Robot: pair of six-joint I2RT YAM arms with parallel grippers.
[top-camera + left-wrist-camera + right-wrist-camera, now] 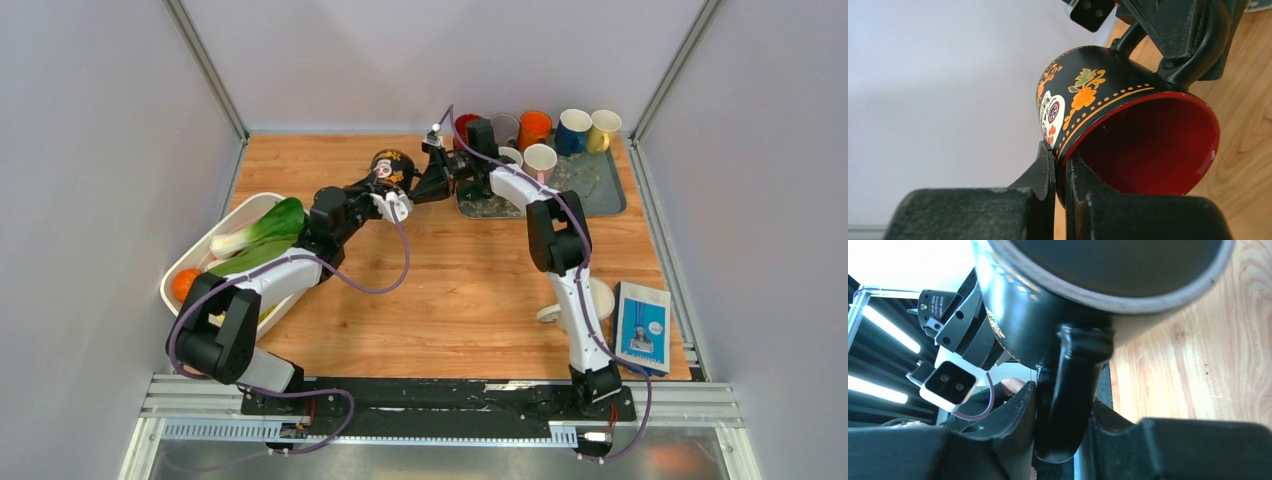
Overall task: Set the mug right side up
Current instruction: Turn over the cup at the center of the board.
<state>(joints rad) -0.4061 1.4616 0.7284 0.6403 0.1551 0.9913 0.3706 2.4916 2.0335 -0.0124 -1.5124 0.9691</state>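
A black mug [392, 165] with orange flowers and a red inside [1148, 145] hangs tilted above the back middle of the table, its mouth turned toward the left wrist camera. My left gripper [1060, 160] is shut on the mug's rim, one finger outside the wall and one inside. In the top view that left gripper [388, 185] reaches the mug from the front left. My right gripper [1064, 395] comes from the right [415, 180] and is opening around the mug's black handle [1070, 390], which sits between its two fingers.
A grey tray [600, 195] at the back right holds several upright mugs [535, 128]. A white basket [230, 215] with bok choy [265, 235] and an orange fruit [184, 284] stands at the left. A blue-and-white box [640, 325] lies at the front right.
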